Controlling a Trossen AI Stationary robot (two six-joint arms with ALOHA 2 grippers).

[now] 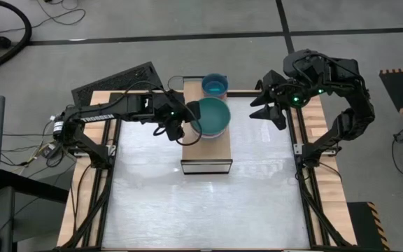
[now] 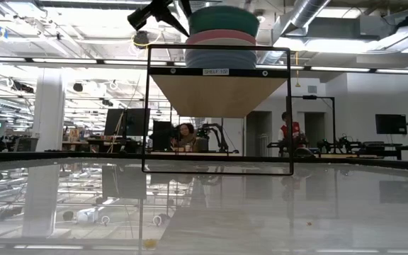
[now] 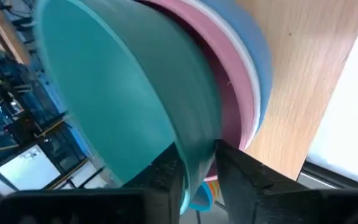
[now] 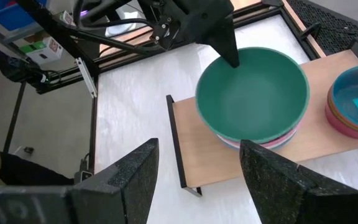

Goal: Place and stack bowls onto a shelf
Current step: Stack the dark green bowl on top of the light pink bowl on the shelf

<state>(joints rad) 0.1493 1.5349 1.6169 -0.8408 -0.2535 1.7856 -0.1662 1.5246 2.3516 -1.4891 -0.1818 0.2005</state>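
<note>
my left end effector (image 3: 194,171): black fingers | dark green bowl (image 1: 210,115): teal-green, plain | pink bowl (image 2: 221,37): pink band beneath it | grey-blue bowl (image 2: 220,55): pale blue, lowest | small cyan bowl (image 1: 215,85): cyan over a pink one | shelf (image 1: 210,148): light wood, dark front edge | tabletop (image 1: 257,196): pale, glossy white

Left gripper (image 1: 189,128) extended inward, fingers apparently straddling a rim; right gripper (image 1: 270,105) raised, fingers spread wide.
</note>
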